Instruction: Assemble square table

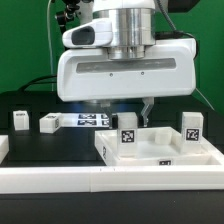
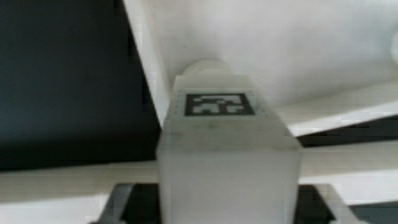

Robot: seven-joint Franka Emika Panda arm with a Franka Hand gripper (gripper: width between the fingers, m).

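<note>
Nearest to us, a long white rail point(image 1: 60, 182) runs across the front of the black table point(image 1: 40, 147). Just behind it, on the right, the square white slab point(image 1: 150, 157) lies flat with its raised rim up, and a small black-and-white tag point(image 1: 165, 163) shows near its front edge. At the slab's near left corner a white leg point(image 1: 127, 137) stands upright, its own tag facing us. The gripper point(image 1: 132, 116) sits over this leg from above. In the wrist view the leg point(image 2: 226, 140) fills the gap between the two dark fingers point(image 2: 132, 204), which press on its opposite sides, so the gripper point(image 2: 226, 205) is grasping the leg. We cannot tell whether the leg's foot rests on the slab or hangs just above it. In that view the slab point(image 2: 329, 60) lies beyond the leg, with the table point(image 2: 63, 90) beside it. At the slab's near right corner a right leg point(image 1: 192, 125) stands upright, tag toward us. Farther back, near the middle, the marker board point(image 1: 90, 120) lies flat. Left of it lies a middle leg point(image 1: 48, 122), and farther left a left leg point(image 1: 20, 120), both well apart from the slab.
</note>
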